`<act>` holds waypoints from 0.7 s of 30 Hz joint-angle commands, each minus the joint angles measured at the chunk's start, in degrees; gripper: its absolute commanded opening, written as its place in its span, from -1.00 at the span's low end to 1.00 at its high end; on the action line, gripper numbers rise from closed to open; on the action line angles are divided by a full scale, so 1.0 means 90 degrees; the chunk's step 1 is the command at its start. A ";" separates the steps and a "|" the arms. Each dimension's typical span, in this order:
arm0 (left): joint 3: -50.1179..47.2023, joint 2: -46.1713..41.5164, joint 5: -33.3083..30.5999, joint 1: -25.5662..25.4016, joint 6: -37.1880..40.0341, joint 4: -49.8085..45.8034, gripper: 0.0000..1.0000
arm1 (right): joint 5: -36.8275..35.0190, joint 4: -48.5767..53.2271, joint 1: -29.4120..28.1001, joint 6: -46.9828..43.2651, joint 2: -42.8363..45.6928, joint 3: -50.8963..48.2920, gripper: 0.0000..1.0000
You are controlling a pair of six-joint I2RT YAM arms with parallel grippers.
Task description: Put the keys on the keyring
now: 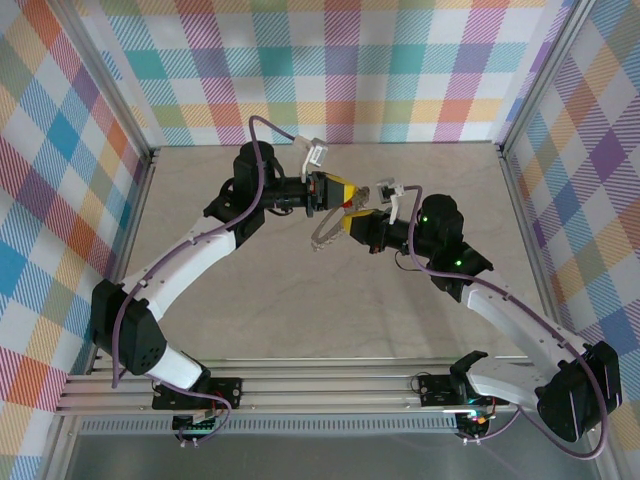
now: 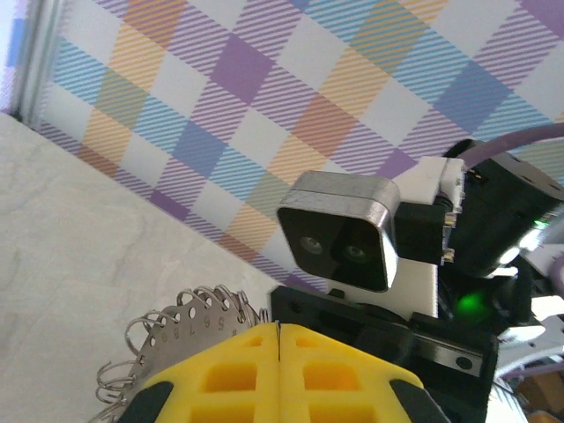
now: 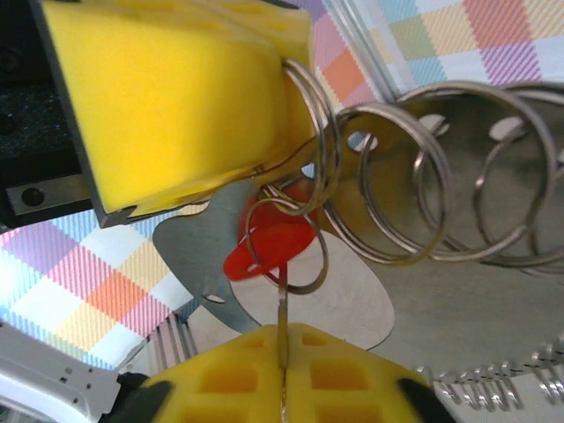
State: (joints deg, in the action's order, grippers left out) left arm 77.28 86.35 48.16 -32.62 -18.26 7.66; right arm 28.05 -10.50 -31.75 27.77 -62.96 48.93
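Plaid walls (image 1: 400,70) in pastel checks box in a pale, marbled tabletop (image 1: 300,320), and mid-table is where both grippers meet. On my right wrist feed the key (image 3: 269,251) sits near centre. Its red plastic head is up and its thin silver blade runs straight down into the seam of the right gripper (image 3: 282,352), whose yellow pads are pressed together on it. A small wire loop (image 3: 322,256) crosses the red head; I can't tell whether it passes through the head's hole. That loop hangs with the keyring (image 3: 493,176), a grey metal plate with holes along its rim and larger wire rings fanning off to the right. The left gripper (image 2: 278,348) has the keyring pinched. On my left wrist feed its yellow pads meet with no gap, and the perforated plate with its curls of wire sticks out to the left from under them. Just beyond, the right wrist's camera (image 2: 344,231) faces me. From overhead the two grippers are almost tip to tip above the table, the keyring hanging just below them. The left arm (image 1: 190,255) and right arm (image 1: 520,320) arch in from the near edge.
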 commanded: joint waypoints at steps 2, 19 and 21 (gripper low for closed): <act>-0.0062 -0.0368 -0.0510 -0.0038 0.0071 0.0306 -1.00 | -0.0295 0.0333 -0.0073 -0.0069 0.0040 0.0153 0.01; -0.0207 -0.0519 -0.1307 -0.0037 -0.0785 0.0657 -1.00 | -0.1858 0.1187 0.0175 0.0337 0.0818 0.0208 0.35; -0.0198 -0.0557 -0.1456 -0.0040 -0.0954 0.0719 -1.00 | -0.1947 0.1168 0.0211 0.0436 0.0849 0.0208 0.35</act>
State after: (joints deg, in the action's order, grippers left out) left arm 75.75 84.23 37.41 -32.62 -23.35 9.50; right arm 13.91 -0.71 -30.48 29.61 -56.34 49.25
